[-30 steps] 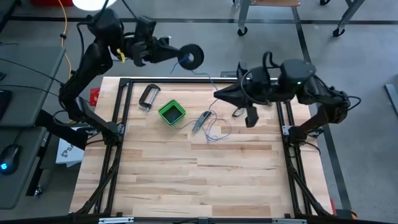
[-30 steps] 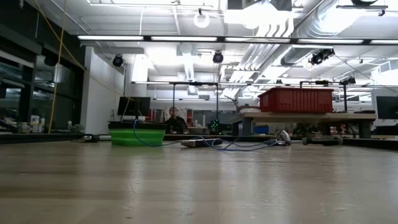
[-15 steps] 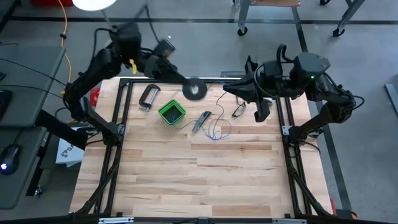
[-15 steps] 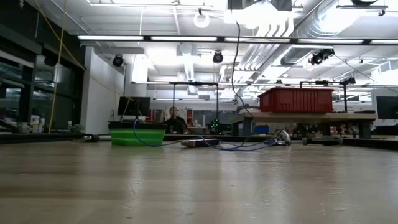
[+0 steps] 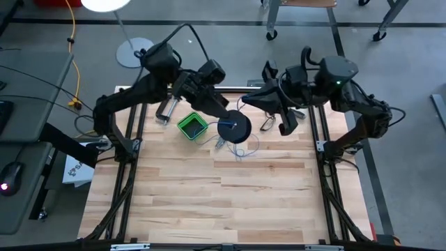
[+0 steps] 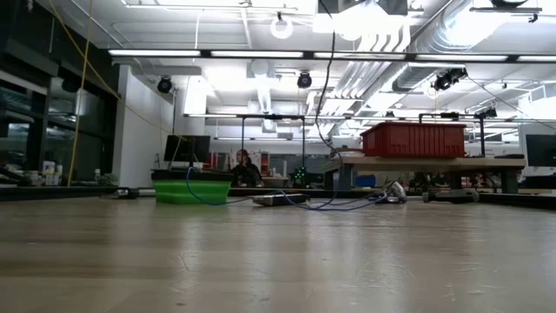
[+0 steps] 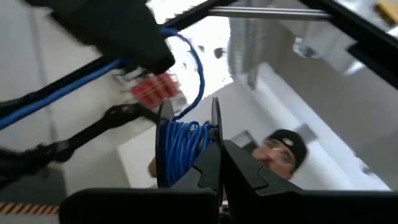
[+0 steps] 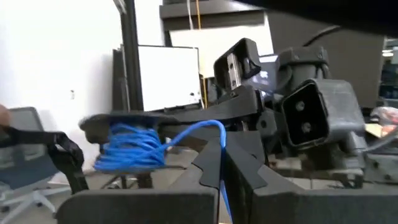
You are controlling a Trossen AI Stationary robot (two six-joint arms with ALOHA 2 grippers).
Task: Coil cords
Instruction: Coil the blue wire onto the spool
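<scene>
The left hand pinches the dark spool above the worktop, beside the green box. The right hand, pressed together, grips the blue wire. Too much pull between them could, I judge, snag the slack loops or slip turns off the spool.

No readable text, label, brand or number anywhere in the four views. Only blank surfaces on the red crate and the green box. No sign legible in the room behind the bench.
</scene>
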